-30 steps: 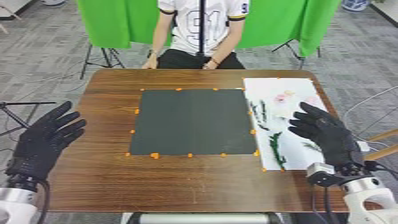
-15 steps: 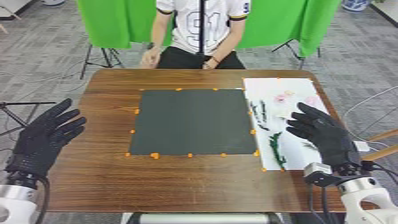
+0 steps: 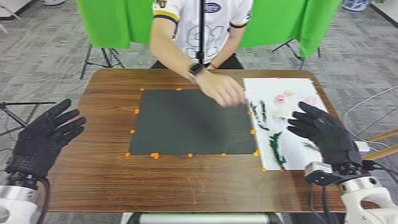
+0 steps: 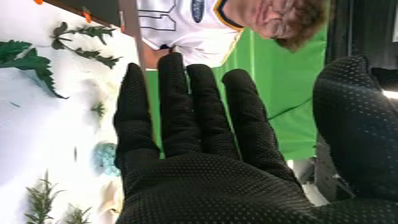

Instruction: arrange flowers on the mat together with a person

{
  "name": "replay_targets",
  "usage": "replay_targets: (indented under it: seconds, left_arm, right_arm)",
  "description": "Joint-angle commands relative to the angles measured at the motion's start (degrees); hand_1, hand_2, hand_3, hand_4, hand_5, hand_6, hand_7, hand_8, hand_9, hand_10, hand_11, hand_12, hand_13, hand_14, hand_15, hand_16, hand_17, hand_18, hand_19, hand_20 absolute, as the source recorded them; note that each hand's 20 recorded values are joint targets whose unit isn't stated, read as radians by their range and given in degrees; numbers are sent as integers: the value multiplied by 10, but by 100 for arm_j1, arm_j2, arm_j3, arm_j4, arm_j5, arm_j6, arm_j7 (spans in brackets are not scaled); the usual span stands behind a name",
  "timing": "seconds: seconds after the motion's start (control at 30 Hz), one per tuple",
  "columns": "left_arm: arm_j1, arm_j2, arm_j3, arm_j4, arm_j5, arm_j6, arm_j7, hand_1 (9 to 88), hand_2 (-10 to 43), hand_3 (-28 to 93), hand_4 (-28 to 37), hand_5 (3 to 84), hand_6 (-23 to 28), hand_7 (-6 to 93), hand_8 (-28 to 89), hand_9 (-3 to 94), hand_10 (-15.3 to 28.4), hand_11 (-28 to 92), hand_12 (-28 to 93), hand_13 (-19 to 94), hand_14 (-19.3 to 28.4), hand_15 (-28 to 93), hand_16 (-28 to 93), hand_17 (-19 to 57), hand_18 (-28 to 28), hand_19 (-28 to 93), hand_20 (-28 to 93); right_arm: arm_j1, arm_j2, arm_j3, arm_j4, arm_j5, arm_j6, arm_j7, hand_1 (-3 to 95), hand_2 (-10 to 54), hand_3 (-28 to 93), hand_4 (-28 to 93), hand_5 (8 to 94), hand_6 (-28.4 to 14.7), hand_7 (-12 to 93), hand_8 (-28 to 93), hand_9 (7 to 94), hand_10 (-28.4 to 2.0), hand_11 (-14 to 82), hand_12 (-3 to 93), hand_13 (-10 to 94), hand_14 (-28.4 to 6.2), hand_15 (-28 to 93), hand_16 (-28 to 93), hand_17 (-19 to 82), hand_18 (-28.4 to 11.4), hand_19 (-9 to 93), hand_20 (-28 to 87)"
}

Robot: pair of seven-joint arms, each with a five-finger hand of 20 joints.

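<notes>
Two black-gloved hands of the robot frame the brown wooden table in the head view. The left hand is held up by the table's left edge, its fingers straight and a little spread, with nothing in them. The right hand is raised at the right side, over the edge of the white sheet, fingers straight and parted, also holding nothing. The dark mat lies flat in the middle of the table, orange markers around its border. Just beside it, on the white sheet, are the pink flowers at the far part, slender dark sprigs near the mat, and a longer green stem nearer the robot. Across the table, a person's hand is over the mat's far right corner, fingers pointing toward the sheet.

In the right wrist view, the right hand is open, palm showing, fingers long and straight with narrow gaps, thumb well apart from them. Past the fingers, on the side away from the thumb, leafy sprigs, a broad green leaf, needle-leaved sprigs and a pale blue bloom lie on the white sheet.
</notes>
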Motion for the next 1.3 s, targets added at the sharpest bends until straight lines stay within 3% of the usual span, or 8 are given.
replay_targets:
  seconds: [0.03, 0.3, 0.43, 0.57, 0.6, 0.7, 0.9, 1.3]
  left_arm:
    - [77, -77, -6, -10, 18, 33, -64, 267, 0, 706, -239, 333, 43, 157, -81, 296, 129, 200, 197, 244, 156, 329, 27, -70, 231, 480, 150]
    - [86, -54, -11, 18, 21, -21, -113, 266, 1, 705, -239, 334, 44, 155, -81, 296, 129, 200, 197, 245, 155, 329, 26, -70, 231, 480, 149]
    - [128, -74, -86, -41, 55, -87, -131, 265, 1, 707, -239, 333, 44, 155, -80, 296, 128, 200, 197, 244, 156, 329, 27, -71, 231, 481, 149]
    - [72, -72, -82, -28, 76, -116, -145, 266, 1, 706, -240, 333, 43, 155, -80, 296, 129, 200, 197, 244, 156, 329, 27, -71, 231, 481, 149]
    - [91, -9, -68, -22, 33, -84, -99, 266, 1, 706, -240, 333, 43, 155, -80, 296, 129, 199, 196, 244, 156, 329, 27, -71, 231, 481, 149]
    - [110, -3, -63, -19, 29, -82, -94, 265, 1, 706, -240, 333, 43, 155, -80, 296, 129, 199, 197, 245, 157, 329, 27, -71, 231, 480, 149]
    - [91, -54, -54, -10, 54, -100, -149, 264, 1, 707, -240, 333, 44, 155, -80, 296, 129, 198, 197, 244, 156, 329, 27, -71, 231, 481, 149]
    - [113, -93, -47, -18, 40, -55, -111, 264, 1, 707, -242, 333, 44, 154, -79, 296, 129, 198, 197, 245, 156, 330, 26, -71, 231, 481, 149]
  right_arm:
    - [-17, 58, 24, -17, -31, 74, -57, 203, 20, 858, -223, 375, -53, 146, -85, 404, -144, 102, 231, 363, -121, 181, 302, 114, -203, 430, 270]
    - [-47, 29, 12, -38, -15, 53, -6, 203, 19, 858, -223, 376, -53, 146, -85, 405, -143, 102, 232, 363, -120, 182, 302, 114, -203, 429, 269]
    - [-36, 85, -12, -35, 15, 30, -1, 202, 20, 858, -223, 376, -53, 146, -85, 405, -144, 102, 232, 363, -121, 181, 302, 114, -203, 429, 269]
    - [-21, 117, -18, -30, 11, 79, -9, 202, 20, 859, -223, 375, -53, 146, -85, 405, -143, 103, 232, 363, -120, 180, 302, 114, -203, 430, 270]
    - [-21, 123, -19, -36, 19, 97, -16, 202, 20, 858, -223, 375, -52, 146, -85, 405, -143, 102, 232, 363, -120, 180, 303, 114, -203, 430, 270]
    - [-40, 125, -23, -42, 25, 74, 7, 202, 19, 859, -223, 375, -52, 146, -85, 405, -143, 103, 232, 363, -120, 180, 303, 114, -203, 430, 270]
    - [-34, 125, -207, -40, 8, 203, 26, 201, 19, 860, -223, 376, -52, 146, -85, 406, -143, 104, 232, 363, -121, 180, 304, 114, -202, 429, 270]
    - [21, 191, -271, -14, -30, 321, 26, 203, 19, 859, -223, 376, -53, 147, -85, 405, -143, 103, 231, 363, -121, 181, 303, 114, -203, 429, 270]
